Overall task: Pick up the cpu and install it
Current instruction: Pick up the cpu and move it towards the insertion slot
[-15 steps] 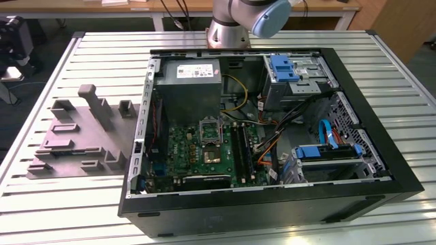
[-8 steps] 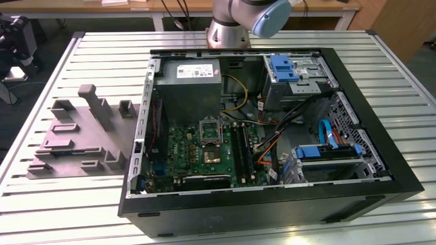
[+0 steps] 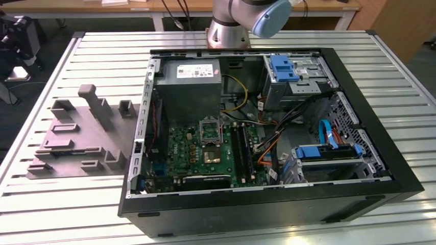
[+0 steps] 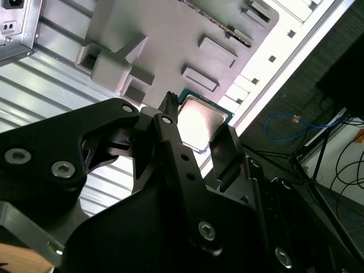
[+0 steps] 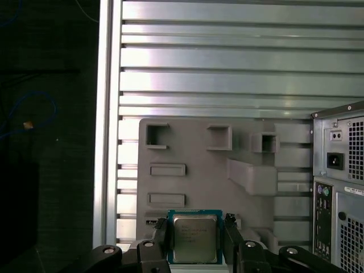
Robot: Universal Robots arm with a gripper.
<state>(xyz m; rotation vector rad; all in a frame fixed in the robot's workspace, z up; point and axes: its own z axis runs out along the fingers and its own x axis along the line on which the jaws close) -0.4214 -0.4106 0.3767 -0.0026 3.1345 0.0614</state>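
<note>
Two black fingers [image 5: 162,242] of the gripper [image 5: 195,227] are pinching the cpu [image 5: 194,238] by opposite edges, holding it clear above the grey tray [image 5: 193,142]. Open slatted bench [image 5: 227,57] is lying around it, and the computer case [image 5: 341,187] is lying beside the tray. The cpu's silvery, green-rimmed top is showing. The arm [image 3: 235,20] is standing behind the case.

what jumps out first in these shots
The cpu, pale metal top showing, is clamped between the fingers of the gripper in both wrist views, with the grey fixture behind it. In the exterior view, the open pc case lies on the slatted table, its motherboard and socket exposed.
</note>
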